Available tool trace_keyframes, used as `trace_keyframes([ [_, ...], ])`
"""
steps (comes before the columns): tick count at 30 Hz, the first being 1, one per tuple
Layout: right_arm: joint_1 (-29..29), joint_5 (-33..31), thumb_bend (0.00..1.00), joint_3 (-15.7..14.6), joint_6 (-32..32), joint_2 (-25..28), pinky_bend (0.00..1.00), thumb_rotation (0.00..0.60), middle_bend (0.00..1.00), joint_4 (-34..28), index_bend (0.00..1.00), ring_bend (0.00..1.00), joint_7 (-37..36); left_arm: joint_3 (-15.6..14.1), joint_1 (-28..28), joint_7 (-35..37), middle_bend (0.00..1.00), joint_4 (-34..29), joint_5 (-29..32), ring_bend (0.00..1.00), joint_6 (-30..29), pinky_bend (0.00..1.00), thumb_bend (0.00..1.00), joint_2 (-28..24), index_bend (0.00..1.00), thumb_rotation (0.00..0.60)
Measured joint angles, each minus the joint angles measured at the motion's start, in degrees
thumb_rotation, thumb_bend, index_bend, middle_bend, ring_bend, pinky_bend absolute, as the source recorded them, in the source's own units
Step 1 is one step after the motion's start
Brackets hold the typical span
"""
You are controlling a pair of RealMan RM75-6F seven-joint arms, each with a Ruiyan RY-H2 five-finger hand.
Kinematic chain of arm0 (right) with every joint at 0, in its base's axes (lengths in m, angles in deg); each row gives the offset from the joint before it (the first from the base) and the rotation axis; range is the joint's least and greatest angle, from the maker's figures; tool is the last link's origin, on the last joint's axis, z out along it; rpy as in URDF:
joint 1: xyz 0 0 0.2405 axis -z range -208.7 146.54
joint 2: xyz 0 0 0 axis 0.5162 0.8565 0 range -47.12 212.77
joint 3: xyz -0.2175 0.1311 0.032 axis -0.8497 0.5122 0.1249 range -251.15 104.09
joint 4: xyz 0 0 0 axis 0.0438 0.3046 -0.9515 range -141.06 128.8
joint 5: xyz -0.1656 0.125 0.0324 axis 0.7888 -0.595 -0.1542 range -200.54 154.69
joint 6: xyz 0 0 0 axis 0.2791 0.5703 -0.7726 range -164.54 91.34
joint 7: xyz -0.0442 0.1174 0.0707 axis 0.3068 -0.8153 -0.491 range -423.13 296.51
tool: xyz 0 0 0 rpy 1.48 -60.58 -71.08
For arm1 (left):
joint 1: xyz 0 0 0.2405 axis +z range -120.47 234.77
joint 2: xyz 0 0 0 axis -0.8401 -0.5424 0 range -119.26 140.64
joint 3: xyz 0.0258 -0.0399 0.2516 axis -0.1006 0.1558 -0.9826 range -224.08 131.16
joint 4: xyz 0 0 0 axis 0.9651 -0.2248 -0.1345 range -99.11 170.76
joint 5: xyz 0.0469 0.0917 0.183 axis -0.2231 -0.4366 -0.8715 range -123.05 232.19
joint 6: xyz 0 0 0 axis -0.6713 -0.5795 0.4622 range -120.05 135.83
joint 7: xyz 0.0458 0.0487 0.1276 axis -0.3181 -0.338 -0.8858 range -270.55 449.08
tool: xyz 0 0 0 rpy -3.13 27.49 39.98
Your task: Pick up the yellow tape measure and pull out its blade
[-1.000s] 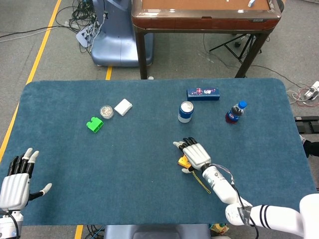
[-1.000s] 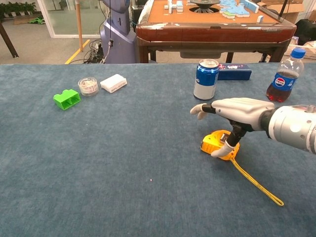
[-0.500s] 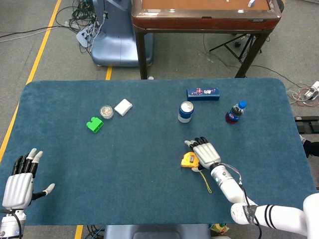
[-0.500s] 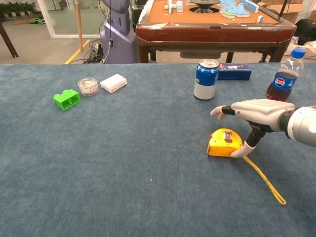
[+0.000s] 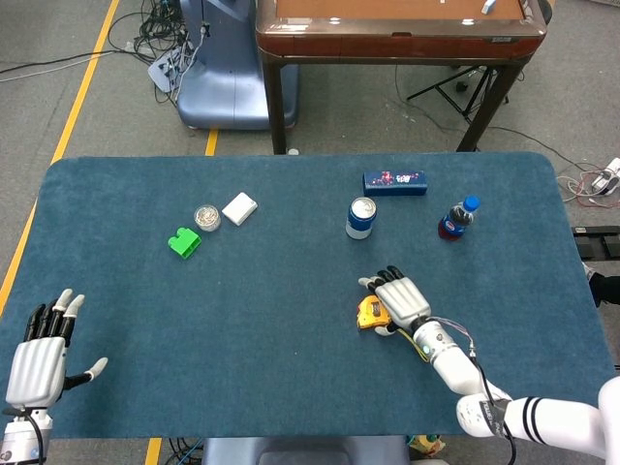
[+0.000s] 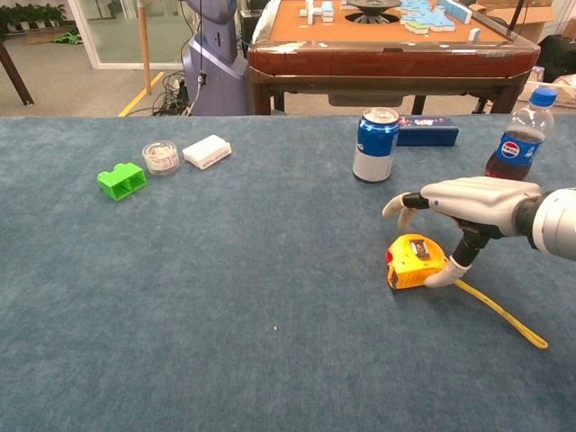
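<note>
On the blue table (image 6: 225, 360), at about four o'clock from centre, the yellow tape measure (image 6: 416, 261) has slid a touch further to the right since half a second ago, and its yellow strap (image 6: 504, 314) now trails away at four o'clock, straighter and lying further right than before. The right hand (image 6: 468, 200) has followed it and hovers over the case, palm down, fingers spread and arched forward with nothing clasped; its thumb (image 6: 447, 272) hangs down and touches the case's right edge. So the tape measure sits flat on the cloth, just under and at seven o'clock of the palm, not lifted.

From the head view the same right hand (image 5: 401, 299) covers the right part of the yellow case (image 5: 369, 312).

Over at the near left corner, the left hand (image 5: 39, 358) has barely shifted: fingers straight and apart, thumb out to the side, holding nothing.

Containers now. The small round clear jar (image 6: 162, 156) at ten o'clock holds something pale that cannot be made out, sitting between the green block (image 6: 121, 180) and the white box (image 6: 207, 151). The blue can (image 6: 374, 144) stands upright at twelve o'clock of the tape measure, and the cola bottle (image 6: 517, 138), cap on, shows dark liquid in it.
</note>
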Motion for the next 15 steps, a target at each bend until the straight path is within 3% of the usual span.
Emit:
trace_keyframes([
  [5,0.07,2.71,0.28,-0.41,-0.07,0.10,0.00,0.600,0.24,0.24,0.18,0.12,-1.95,-0.01,-0.03,-0.22,0.00,0.10,0.43,0.00,0.40,0.00,0.13,0.08,0.00,0.600],
  [15,0.57,5.98,0.28,-1.91,0.08,0.42,0.00,0.600,0.25,0.80,0.21,0.12,-3.27,-0.14,0.00,0.22,0.00,-0.17,0.53,0.00,0.66,0.00,0.13,0.27,0.00,0.600],
])
